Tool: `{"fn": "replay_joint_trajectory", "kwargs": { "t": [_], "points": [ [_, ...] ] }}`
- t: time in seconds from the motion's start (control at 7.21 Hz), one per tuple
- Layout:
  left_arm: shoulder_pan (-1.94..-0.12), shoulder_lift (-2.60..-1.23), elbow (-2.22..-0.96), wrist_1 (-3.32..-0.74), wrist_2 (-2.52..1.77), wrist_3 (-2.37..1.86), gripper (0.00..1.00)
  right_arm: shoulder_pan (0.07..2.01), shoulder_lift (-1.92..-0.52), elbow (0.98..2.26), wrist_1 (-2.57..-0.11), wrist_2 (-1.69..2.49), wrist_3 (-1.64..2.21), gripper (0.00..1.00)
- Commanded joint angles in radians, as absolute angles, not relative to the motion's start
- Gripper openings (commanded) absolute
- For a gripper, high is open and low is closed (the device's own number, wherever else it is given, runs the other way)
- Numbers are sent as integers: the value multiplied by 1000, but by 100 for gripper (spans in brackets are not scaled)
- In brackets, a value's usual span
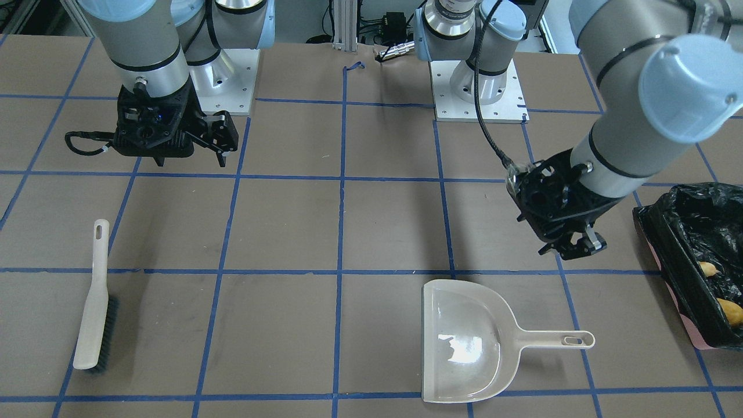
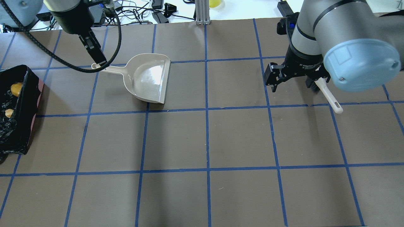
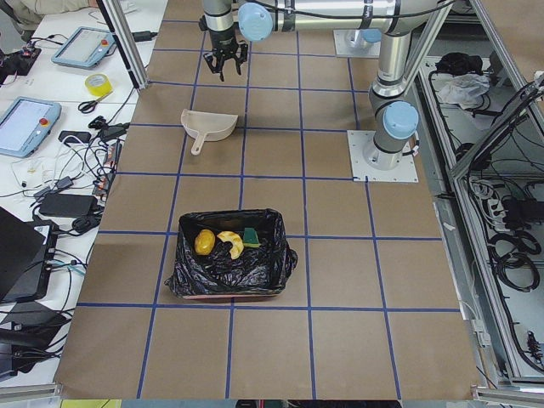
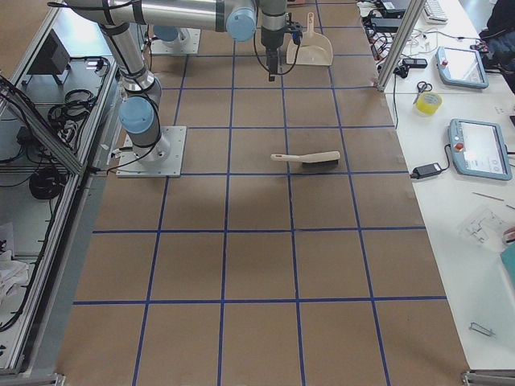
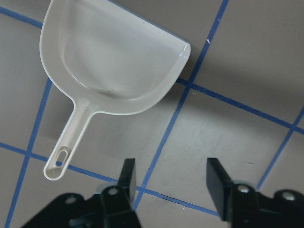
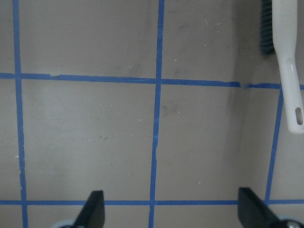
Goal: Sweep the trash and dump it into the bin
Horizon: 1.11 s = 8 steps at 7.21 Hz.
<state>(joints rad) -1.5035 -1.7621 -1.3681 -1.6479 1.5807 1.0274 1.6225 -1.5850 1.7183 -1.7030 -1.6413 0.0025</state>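
Seen from over the robot's shoulders, the pink bin [image 2: 39, 94], lined with a crinkly black bag, sits at the far left edge of the table [image 2: 240, 138], a brown surface marked off in blue tape squares. All three pieces of trash lie inside it, close together near one end: a golden-brown lump [image 3: 205, 242], a curled orange-cream strip [image 3: 230, 245] just beside it, and a small sponge-like wedge [image 3: 252, 235] next to that. To the right of the bin the left gripper [image 5: 171, 179] hangs above the table with its two fingers spread apart and nothing between them; it is near the handle end of the dustpan [image 2: 148, 78] but not touching it. The beige dustpan lies flat on the table with its scoop empty and its handle pointing toward the bin. Well over to the right, the right gripper [image 6: 173, 211] hovers above bare table, its fingers spread wide and gripping nothing. Just beyond it the hand brush [image 1: 96, 296] lies on the table, apart from the gripper.
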Motion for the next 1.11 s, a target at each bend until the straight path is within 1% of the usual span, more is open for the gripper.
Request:
{"fn": "replay_joint_trajectory", "kwargs": {
  "t": [0.0, 0.28, 0.42, 0.69, 0.97],
  "points": [
    [-1508, -1665, -1446, -1667, 1580, 756, 80, 1618, -1588, 1723, -1704, -1641, 2, 98],
    [-1509, -1602, -1500, -1657, 1578, 500, 81, 1618, -1589, 1723, -1704, -1641, 2, 98],
    [-1509, -1577, -1515, -1642, 1586, 363, 100, 1618, -1594, 1723, -1698, -1641, 0, 100],
    [-1509, -1556, -1541, -1635, 1580, 183, 100, 1623, -1611, 1723, -1700, -1628, 3, 100],
    [-1511, -1546, -1568, -1583, 1580, 179, 100, 1626, -1681, 1721, -1687, -1621, 2, 100]
  ]
}}
